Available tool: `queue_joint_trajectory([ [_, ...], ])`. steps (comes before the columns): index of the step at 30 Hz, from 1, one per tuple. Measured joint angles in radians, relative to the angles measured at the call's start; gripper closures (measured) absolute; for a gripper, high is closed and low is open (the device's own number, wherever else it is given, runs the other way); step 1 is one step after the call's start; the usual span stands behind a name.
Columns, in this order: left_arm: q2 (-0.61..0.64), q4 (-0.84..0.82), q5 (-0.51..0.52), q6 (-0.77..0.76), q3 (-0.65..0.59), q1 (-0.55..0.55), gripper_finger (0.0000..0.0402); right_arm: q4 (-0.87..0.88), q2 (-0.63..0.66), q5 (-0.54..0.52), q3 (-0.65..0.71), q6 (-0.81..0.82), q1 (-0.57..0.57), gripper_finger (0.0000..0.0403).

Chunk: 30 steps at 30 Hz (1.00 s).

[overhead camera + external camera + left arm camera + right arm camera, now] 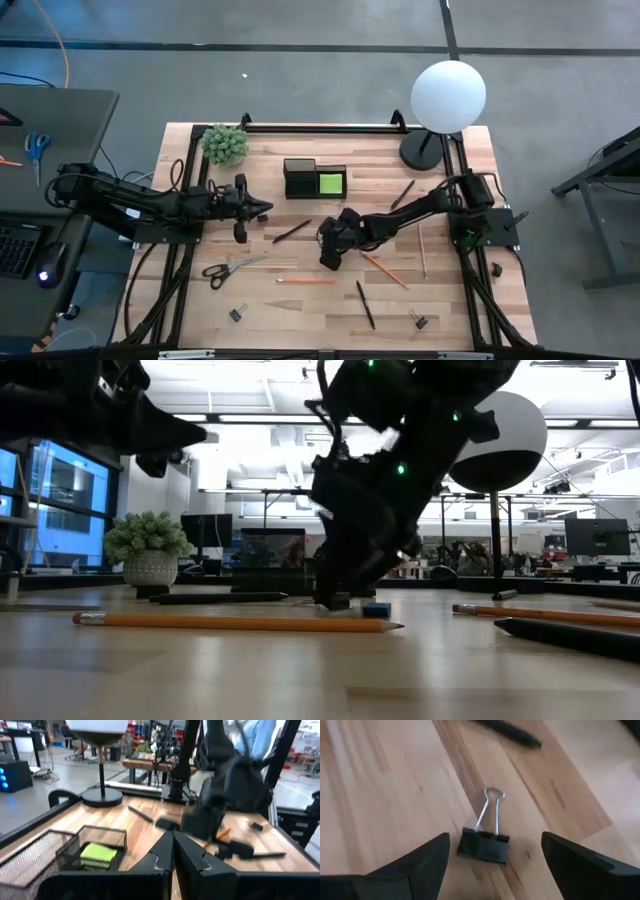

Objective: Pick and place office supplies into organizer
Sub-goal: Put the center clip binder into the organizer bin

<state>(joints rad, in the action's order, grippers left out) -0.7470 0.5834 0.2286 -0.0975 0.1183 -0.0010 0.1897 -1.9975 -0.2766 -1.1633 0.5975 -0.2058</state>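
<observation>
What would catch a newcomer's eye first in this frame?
The right end effector, fingers spread wide, sits low over a small black binder clip near the table's middle. Behind it stands the white globe lamp at the far right corner, with the black organizer holding a lime-green pad.

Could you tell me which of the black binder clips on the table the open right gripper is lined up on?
The binder clip lying between the right gripper's spread fingers at mid-table. The other two clips lie untouched near the table's front edge.
</observation>
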Motion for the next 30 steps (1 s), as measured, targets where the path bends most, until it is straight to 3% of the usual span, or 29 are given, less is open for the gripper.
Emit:
queue_joint_trajectory([
  [10,-0.001,-0.001,-0.019,0.014,0.0,0.0,0.0399,0.011,-0.016,-0.033,-0.003,0.009,-0.02,0.0108],
  [16,-0.001,-0.004,-0.019,0.017,0.0,0.0,0.0399,0.025,-0.013,-0.026,-0.003,0.009,-0.02,0.0164],
  [24,-0.001,-0.009,-0.019,0.019,0.0,0.0,0.0399,0.02,0.004,-0.028,0.001,-0.011,-0.017,0.028],
  [30,-0.001,-0.01,-0.019,0.019,0.0,0.0,0.0399,-0.006,0.051,-0.166,-0.027,-0.13,-0.009,0.0281],
])
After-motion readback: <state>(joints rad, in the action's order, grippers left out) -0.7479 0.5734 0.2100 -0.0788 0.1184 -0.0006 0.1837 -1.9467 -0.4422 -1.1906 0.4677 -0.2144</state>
